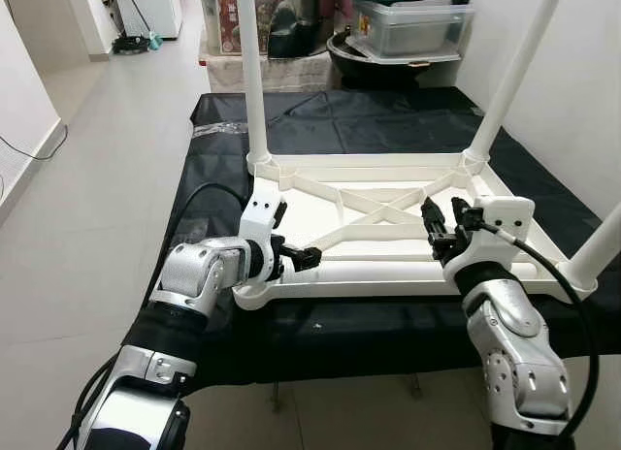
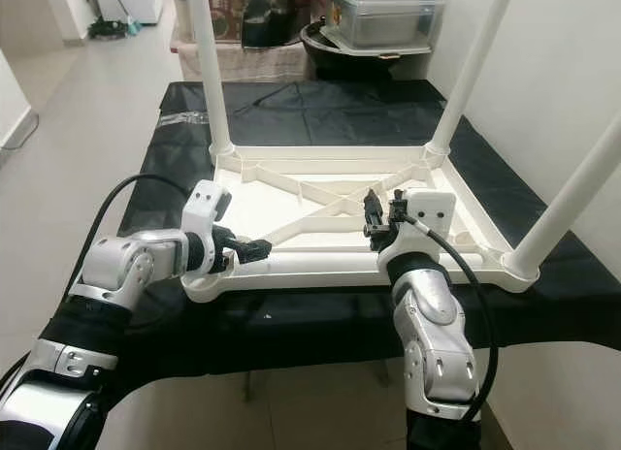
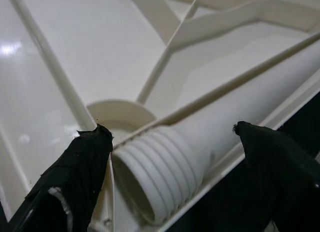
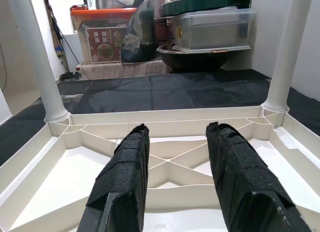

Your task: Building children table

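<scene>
Children's table [image 1: 378, 217]: we see a white plastic tabletop lying upside down on a black sheet [image 1: 320, 115] over a low support, its underside up, with crossed stiffening ribs and a raised rim.
Fitted legs: three round white legs stand up from corner sockets, one at the far left [image 1: 250, 72], one at the far right [image 1: 509, 77], one at the near right [image 1: 604, 244].
Loose leg [image 3: 210, 147]: a fourth white leg lies flat inside the near rim; its ribbed, threaded hollow end points toward the near-left corner socket [image 1: 248, 295], which holds no leg.
Left hand [image 1: 303, 257]: we see it at the near-left corner, fingers [image 3: 75, 177] spread apart on either side of the loose leg's threaded end, not clenched on it.
Right hand [image 1: 441, 222]: it hangs over the near-right part of the underside, fingers [image 4: 125, 182] parted and grasping nothing.
Background: a clear storage box [image 1: 412, 28] and other clutter sit past the far edge; pale tiled floor [image 1: 107, 159] is to the left.
</scene>
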### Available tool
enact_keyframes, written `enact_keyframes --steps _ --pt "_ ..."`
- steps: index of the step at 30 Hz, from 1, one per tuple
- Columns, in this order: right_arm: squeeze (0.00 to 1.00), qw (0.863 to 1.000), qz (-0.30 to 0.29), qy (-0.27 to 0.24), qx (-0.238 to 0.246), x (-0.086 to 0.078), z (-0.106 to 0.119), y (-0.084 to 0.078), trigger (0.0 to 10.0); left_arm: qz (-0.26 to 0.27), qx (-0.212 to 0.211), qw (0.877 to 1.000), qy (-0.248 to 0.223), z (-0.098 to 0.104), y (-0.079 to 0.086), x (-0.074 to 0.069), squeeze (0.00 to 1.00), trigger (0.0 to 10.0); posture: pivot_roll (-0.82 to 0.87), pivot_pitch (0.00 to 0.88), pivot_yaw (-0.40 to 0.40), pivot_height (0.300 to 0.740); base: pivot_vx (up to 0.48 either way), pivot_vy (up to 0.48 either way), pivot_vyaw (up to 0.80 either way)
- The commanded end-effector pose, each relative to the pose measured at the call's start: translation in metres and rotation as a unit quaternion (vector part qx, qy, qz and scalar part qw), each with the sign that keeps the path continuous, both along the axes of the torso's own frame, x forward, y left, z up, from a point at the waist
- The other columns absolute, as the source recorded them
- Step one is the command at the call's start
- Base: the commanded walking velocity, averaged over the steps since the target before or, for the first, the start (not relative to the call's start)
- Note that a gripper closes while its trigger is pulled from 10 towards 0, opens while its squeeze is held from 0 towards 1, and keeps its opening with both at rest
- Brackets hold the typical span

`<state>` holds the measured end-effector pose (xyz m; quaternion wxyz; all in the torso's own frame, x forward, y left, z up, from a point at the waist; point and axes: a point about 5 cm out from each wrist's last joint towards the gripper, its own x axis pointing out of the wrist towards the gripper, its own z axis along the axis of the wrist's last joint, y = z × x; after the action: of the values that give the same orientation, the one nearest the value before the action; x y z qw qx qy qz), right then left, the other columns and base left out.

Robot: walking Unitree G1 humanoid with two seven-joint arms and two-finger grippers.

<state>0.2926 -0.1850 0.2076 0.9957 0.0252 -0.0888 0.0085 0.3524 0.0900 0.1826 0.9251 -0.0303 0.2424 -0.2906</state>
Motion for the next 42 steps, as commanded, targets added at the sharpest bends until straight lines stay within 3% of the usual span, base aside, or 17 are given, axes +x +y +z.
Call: enact_keyframes --steps 1,11,25,42 --pt "0.0 1.0 0.002 -0.002 0.001 0.002 0.0 0.001 10.0 -0.007 0.015 1.0 0.012 0.001 -0.004 -0.003 0.0 10.0 0.17 0.075 -0.058 0.74 0.0 0.0 0.0" --pt "0.0 1.0 0.001 -0.003 0.0 0.005 0.0 0.001 10.0 -0.006 0.023 0.999 0.028 -0.001 -0.004 -0.005 0.0 10.0 0.17 0.066 -0.058 0.74 0.0 0.0 0.0" --pt "0.0 1.0 -0.009 -0.012 -0.001 0.006 0.003 -0.003 10.0 -0.006 0.003 0.998 0.055 0.001 -0.014 -0.005 0.0 10.0 0.17 0.059 -0.051 0.74 0.0 0.0 0.0" --pt "0.0 1.0 -0.016 -0.014 0.003 0.008 0.003 -0.004 10.0 -0.011 0.035 0.995 0.089 -0.008 -0.017 -0.009 0.0 10.0 0.18 0.05 -0.047 0.74 0.0 0.0 0.0"
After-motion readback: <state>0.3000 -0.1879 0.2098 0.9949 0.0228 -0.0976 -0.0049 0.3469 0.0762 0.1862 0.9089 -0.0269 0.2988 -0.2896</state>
